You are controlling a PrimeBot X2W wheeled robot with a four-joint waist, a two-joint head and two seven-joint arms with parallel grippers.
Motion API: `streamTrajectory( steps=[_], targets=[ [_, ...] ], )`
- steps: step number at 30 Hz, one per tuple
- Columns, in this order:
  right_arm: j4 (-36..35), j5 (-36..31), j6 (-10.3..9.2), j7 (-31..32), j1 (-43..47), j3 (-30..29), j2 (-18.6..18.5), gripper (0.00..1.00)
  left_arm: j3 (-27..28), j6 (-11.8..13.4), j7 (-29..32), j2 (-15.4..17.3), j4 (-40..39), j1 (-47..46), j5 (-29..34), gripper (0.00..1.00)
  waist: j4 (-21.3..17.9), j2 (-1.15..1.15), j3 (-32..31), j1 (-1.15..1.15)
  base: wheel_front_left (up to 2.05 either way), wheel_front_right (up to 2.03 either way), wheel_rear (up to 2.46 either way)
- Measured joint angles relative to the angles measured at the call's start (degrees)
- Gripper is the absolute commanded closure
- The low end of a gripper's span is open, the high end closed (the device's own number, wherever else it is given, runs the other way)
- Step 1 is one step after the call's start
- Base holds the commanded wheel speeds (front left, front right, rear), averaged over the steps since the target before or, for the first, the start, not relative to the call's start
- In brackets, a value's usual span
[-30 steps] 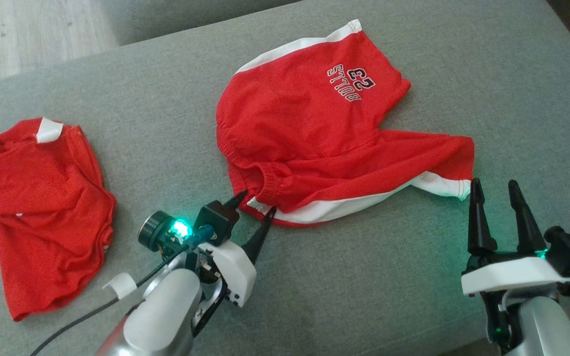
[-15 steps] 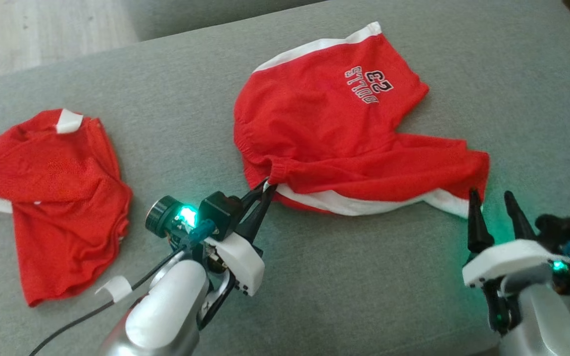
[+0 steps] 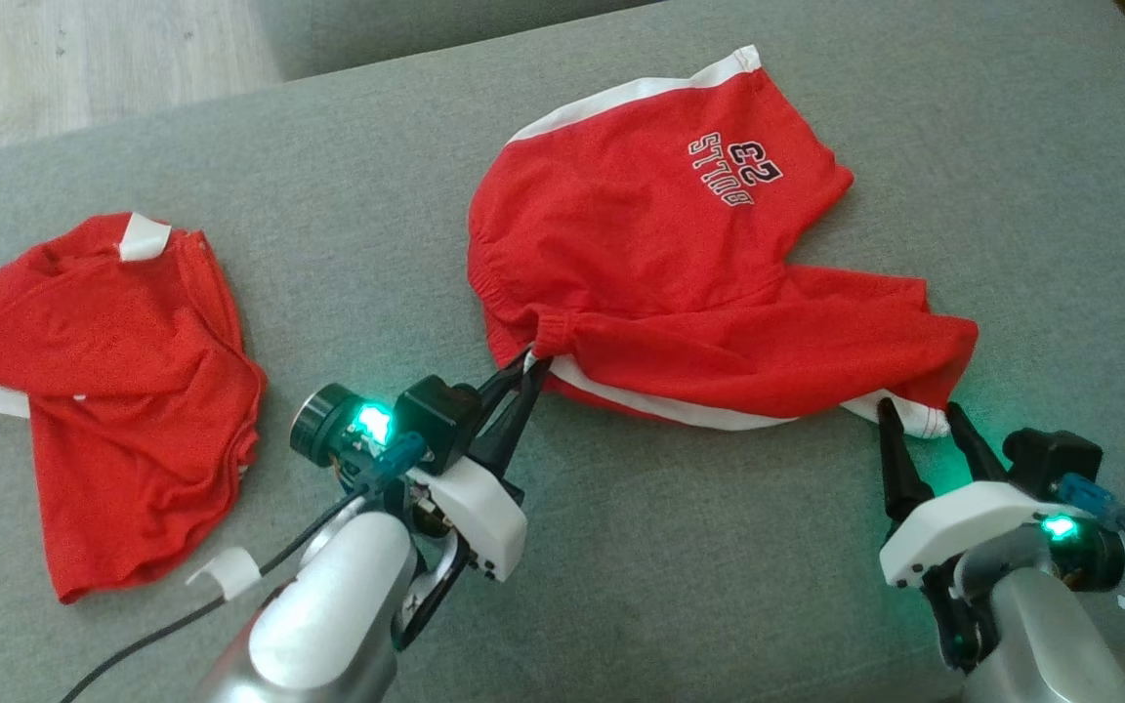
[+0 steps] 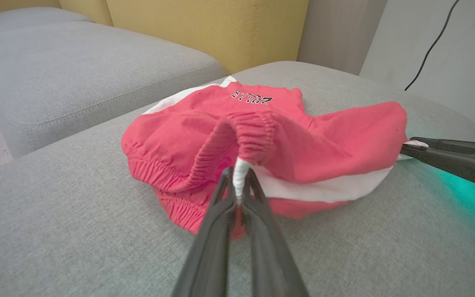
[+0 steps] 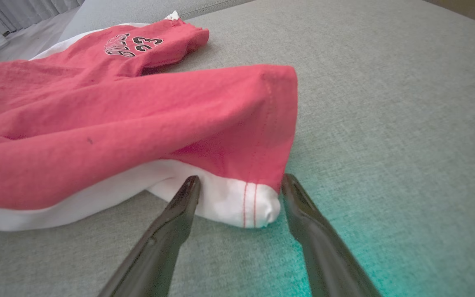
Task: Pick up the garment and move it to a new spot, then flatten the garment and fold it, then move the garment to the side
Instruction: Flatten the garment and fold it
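The red jersey shorts with white side stripes (image 3: 641,254) lay crumpled on the grey fabric sofa cushion (image 3: 719,566). The left hand (image 3: 530,361) pinched their waistband edge; the right hand (image 3: 918,410) stood spread, astride the white hem corner.

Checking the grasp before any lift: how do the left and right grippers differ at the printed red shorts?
The left gripper is shut, pinching the red shorts at the waistband; the right gripper is open, holding nothing. The left gripper's pinch bunches fabric into a raised ridge; the right gripper's fingers straddle the white hem corner lying on the grey cushion. Both sit at the shorts' near edge.
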Motion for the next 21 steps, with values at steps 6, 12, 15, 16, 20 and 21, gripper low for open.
streamTrajectory(
  steps=[6, 12, 15, 16, 20, 21],
  targets=[
    [0.13, -0.02, 0.0, 0.12, 0.18, 0.09, 0.0, 0.0, -0.29, 0.02, 0.0, 0.11, 0.01, 0.0, -0.43, 1.0, -0.23, 0.0, -0.25, 0.0, 0.0, 0.0, 0.0],
    [0.15, -0.01, 0.0, 0.62, 0.37, 0.04, 0.0, 0.0, -0.67, 0.1, 0.0, 0.33, 0.02, 0.01, -0.69, 1.0, -0.29, 0.0, -0.57, 0.0, 0.0, 0.0, 0.0],
    [0.12, 0.02, 0.0, 1.15, 0.46, 0.29, 0.0, 0.0, -0.89, 0.49, 0.01, 0.38, 0.02, 0.01, -0.92, 1.0, -0.33, 0.0, -0.6, 0.0, 0.0, 0.0, 0.0],
    [0.11, 0.1, 0.0, 1.38, 0.47, 0.41, 0.0, 0.0, -0.92, 0.49, 0.01, 0.4, 0.02, 0.01, -0.92, 1.0, -0.34, 0.0, -0.6, 0.0, 0.0, 0.0, 0.0],
    [-0.29, 0.46, 0.0, 1.75, 0.6, 0.8, 0.0, 0.0, -1.1, 0.51, 0.01, 0.46, 0.04, 0.02, -0.93, 1.0, -0.36, 0.0, -0.6, 0.0, 0.0, 0.0, 0.0],
    [-0.45, 0.67, 0.0, 1.87, 0.73, 0.93, 0.0, 0.03, -1.13, 0.51, 0.01, 0.47, 0.04, 0.02, -0.94, 1.0, -0.37, 0.0, -0.61, 0.0, 0.0, 0.0, 0.0]
  ],
)
